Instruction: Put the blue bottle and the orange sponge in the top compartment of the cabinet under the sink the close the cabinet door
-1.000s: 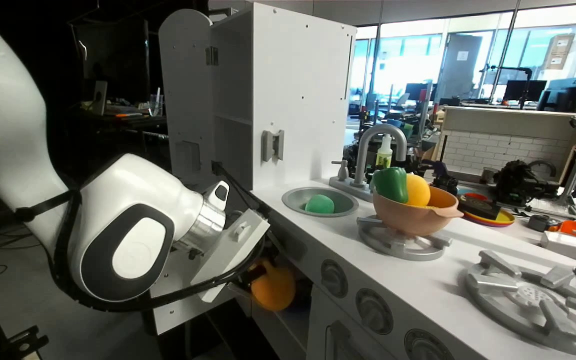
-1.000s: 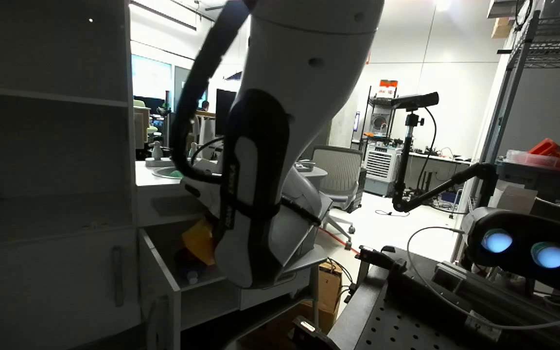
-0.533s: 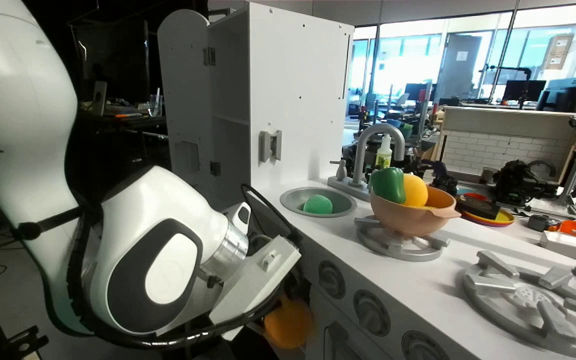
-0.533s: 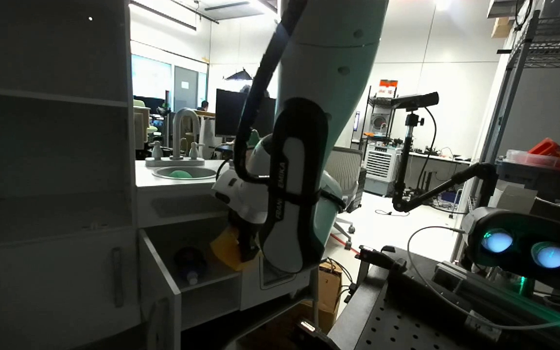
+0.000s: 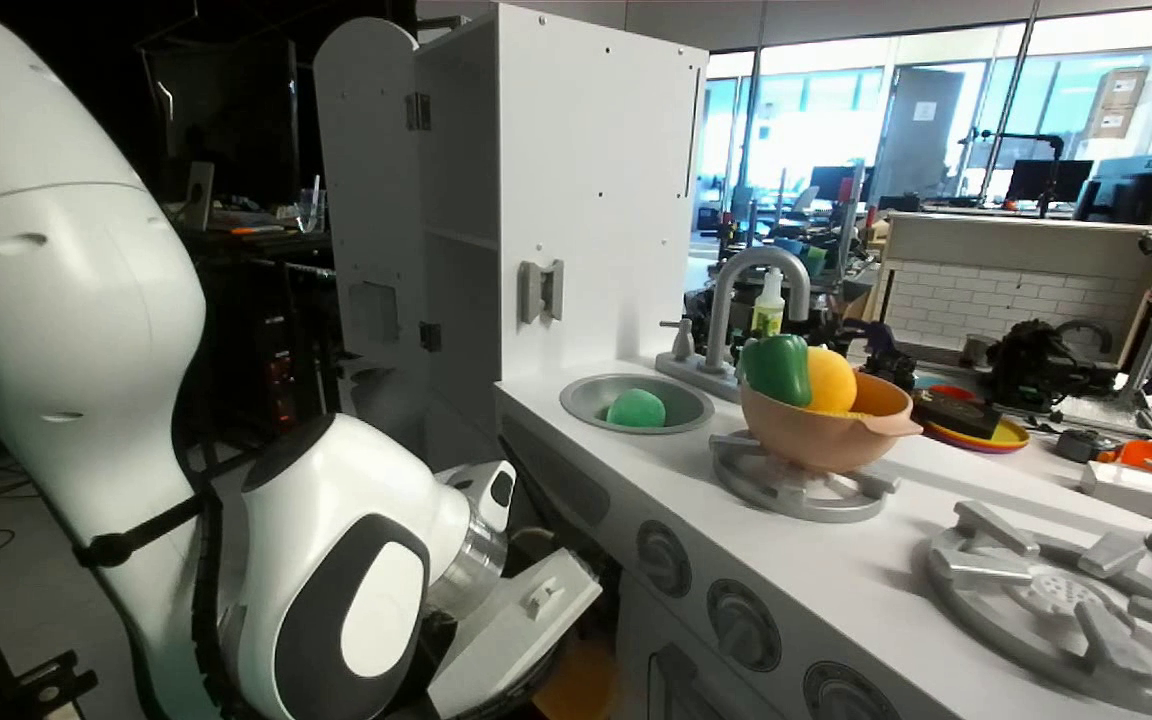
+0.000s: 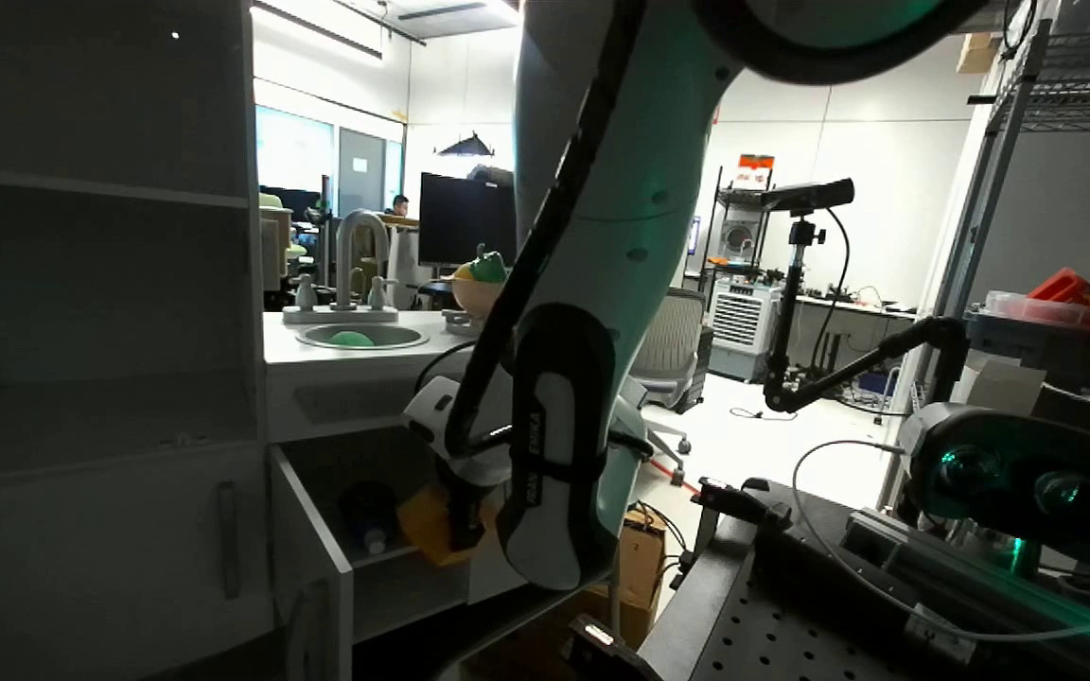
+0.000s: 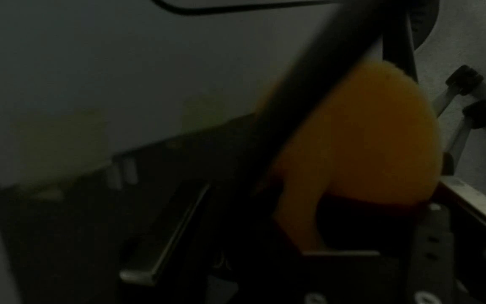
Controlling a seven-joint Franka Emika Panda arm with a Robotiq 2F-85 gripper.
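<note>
My gripper (image 6: 465, 515) is shut on the orange sponge (image 6: 424, 534). In the wrist view the sponge (image 7: 382, 139) is pinched narrow between dark fingers and bulges beyond them. The sponge stands in front of the right part of the opening of the cabinet under the sink, overlapping its shelf edge in an exterior view. A dark bottle (image 6: 371, 511) with a pale cap, likely the blue bottle, lies in the top compartment; its colour is hard to tell. The cabinet door (image 6: 313, 558) stands open at the left. In an exterior view (image 5: 581, 685) the sponge is partly hidden by the arm.
A sink (image 5: 701, 412) with a green round thing (image 5: 638, 409) is above the cabinet. A bowl (image 5: 826, 445) of toy food stands on a burner. A tall white cabinet (image 5: 596, 150) stands beside the sink. A black table (image 6: 744, 605) is at the right in an exterior view.
The gripper with the sponge has moved right, away from the bottle in the compartment, then lower and slightly back left. The bottle and the cabinet door have not moved.
</note>
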